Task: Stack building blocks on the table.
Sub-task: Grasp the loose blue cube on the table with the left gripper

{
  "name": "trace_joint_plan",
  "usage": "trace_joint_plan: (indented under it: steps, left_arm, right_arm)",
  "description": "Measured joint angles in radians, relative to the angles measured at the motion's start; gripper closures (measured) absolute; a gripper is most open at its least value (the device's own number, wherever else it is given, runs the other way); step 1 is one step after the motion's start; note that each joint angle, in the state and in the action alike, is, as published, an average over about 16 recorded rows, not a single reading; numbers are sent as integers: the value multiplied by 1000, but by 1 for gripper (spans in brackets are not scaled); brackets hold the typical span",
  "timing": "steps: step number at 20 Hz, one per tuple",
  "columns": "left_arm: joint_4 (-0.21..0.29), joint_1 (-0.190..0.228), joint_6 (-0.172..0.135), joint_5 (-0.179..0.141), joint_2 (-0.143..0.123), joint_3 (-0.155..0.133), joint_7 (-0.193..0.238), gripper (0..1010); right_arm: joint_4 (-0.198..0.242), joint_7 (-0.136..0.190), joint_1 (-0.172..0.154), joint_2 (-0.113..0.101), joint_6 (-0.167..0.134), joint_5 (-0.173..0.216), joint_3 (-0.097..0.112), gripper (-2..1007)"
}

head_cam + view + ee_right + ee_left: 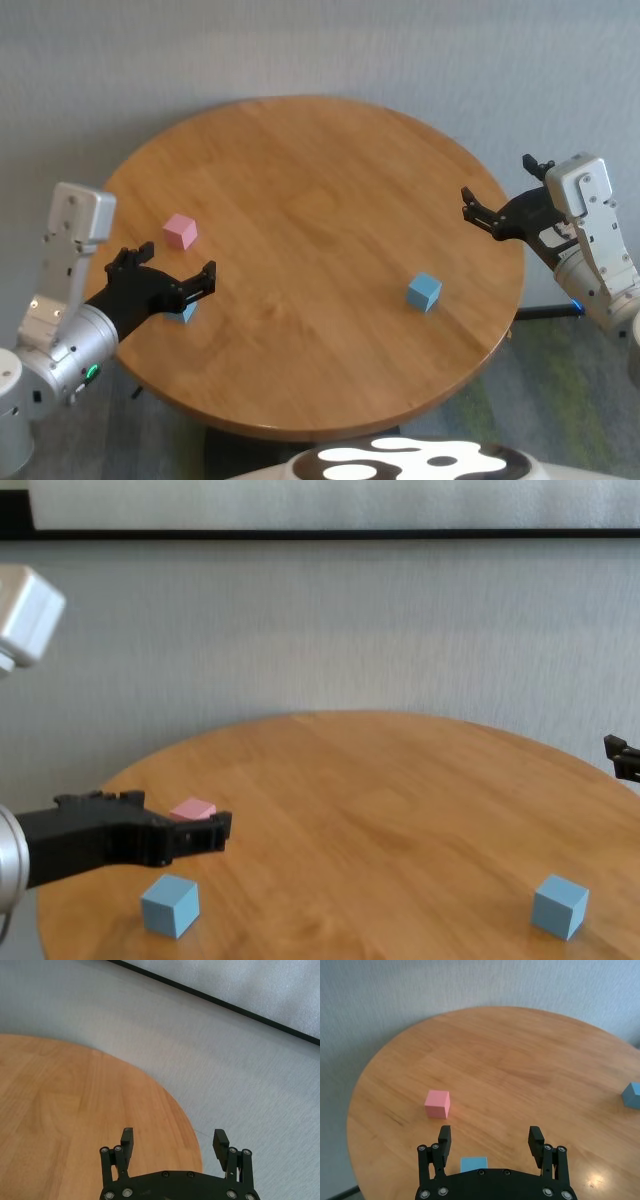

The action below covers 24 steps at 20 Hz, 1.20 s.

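Chest view: nearest the robot, a light blue block (169, 904) sits on the table (380, 810) close to the near-left edge, with the left gripper (205, 832) hanging above it, fingers spread, holding nothing and not touching it. The left wrist view puts this block (473, 1164) between and below the open fingers (444, 1136), roughly centred. A second blue block (424, 292) stands on the right side, well apart from the first. The pink block (180, 231) lies just beyond the left gripper (178, 279), farther in on the table. All three rest singly; nothing is stacked. Judged by look: small, matte, rigid cubes, likely light, not fragile, with flat faces offering fair friction. Best hold would be across two opposite side faces at mid-height, square on, leaving top and bottom free for seating. The right gripper (482, 210) hovers at the far-right rim, fingers apart and empty, away from every block.
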<state>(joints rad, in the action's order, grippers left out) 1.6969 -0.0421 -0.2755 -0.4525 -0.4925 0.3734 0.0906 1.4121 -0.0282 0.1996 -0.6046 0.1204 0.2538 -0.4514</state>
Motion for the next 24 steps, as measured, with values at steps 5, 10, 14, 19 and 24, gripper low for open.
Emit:
trace_joint_plan:
  steps: [5,10,14,19,24]
  left_arm:
    - [-5,-10,-56,15,17,7,-13,7]
    - [-10,-17,-96,44,22,16,-21,7]
    - [-14,-22,-115,67,22,23,-21,7]
    - [-23,-26,-125,96,21,25,-22,7]
    - [-37,-31,-117,119,25,21,-21,7]
  right_arm:
    - [0,0,0,0,0,0,0,0]
    - [0,0,0,0,0,0,0,0]
    - [0,0,0,0,0,0,0,0]
    - [0,0,0,0,0,0,0,0]
    - [0,0,0,0,0,0,0,0]
